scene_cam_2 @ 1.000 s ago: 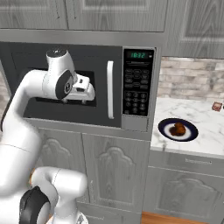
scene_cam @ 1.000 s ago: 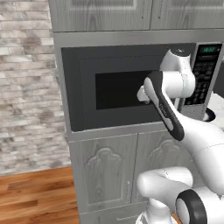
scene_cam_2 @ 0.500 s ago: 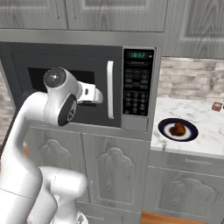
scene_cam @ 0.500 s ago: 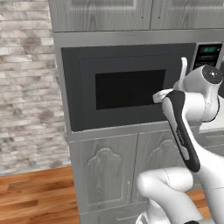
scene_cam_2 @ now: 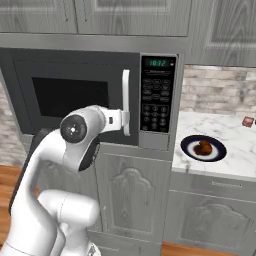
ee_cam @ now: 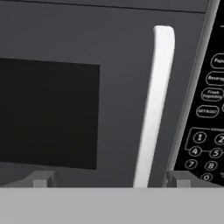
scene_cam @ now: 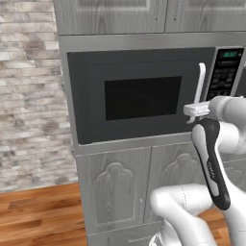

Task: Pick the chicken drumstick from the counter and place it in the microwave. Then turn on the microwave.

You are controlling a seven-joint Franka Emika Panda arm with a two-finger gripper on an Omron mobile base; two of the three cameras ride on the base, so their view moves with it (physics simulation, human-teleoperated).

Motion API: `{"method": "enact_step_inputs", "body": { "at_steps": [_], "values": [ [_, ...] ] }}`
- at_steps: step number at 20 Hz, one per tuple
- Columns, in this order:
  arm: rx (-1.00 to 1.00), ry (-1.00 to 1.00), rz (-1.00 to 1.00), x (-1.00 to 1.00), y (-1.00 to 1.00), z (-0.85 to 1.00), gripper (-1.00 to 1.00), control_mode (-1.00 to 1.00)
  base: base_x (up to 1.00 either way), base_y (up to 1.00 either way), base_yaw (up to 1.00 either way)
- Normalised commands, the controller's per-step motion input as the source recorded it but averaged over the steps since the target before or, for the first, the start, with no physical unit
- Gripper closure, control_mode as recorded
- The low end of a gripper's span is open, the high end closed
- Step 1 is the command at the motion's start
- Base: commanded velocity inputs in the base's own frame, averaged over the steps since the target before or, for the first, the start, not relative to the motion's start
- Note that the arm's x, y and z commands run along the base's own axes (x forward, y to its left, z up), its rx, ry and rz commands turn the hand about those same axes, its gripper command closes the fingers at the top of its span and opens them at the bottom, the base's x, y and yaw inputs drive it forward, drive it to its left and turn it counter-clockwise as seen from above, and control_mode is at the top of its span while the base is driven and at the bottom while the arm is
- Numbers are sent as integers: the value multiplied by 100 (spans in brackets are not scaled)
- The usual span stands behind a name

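Hand (ee_cam: 105,179) shifted right to slim white handle (ee_cam: 155,105), spread open astride it; microwave (scene_cam: 144,96) door dark grey, shut.

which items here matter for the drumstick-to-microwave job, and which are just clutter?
Job:
- chicken drumstick, on the dark plate
- microwave, door shut
- door handle
- keypad
- gripper, open at the handle
- counter

Clutter:
- small brown item at the counter's back
- upper cabinets

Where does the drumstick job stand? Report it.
Done: nothing yet. The chicken drumstick sits on its dark plate on the counter, and the microwave door is shut. In hand: the open gripper is at the white door handle. Left: open the door, load the drumstick, start the microwave.
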Motion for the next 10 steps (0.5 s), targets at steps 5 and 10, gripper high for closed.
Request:
{"method": "enact_step_inputs", "body": {
  "at_steps": [5, 10],
  "values": [
    [0, -28, 0, -1, -20, 10, -100, -100, 0, 0, 0],
    [0, -27, 0, 0, -12, 23, -100, -100, 0, 0, 0]
  ]
}}
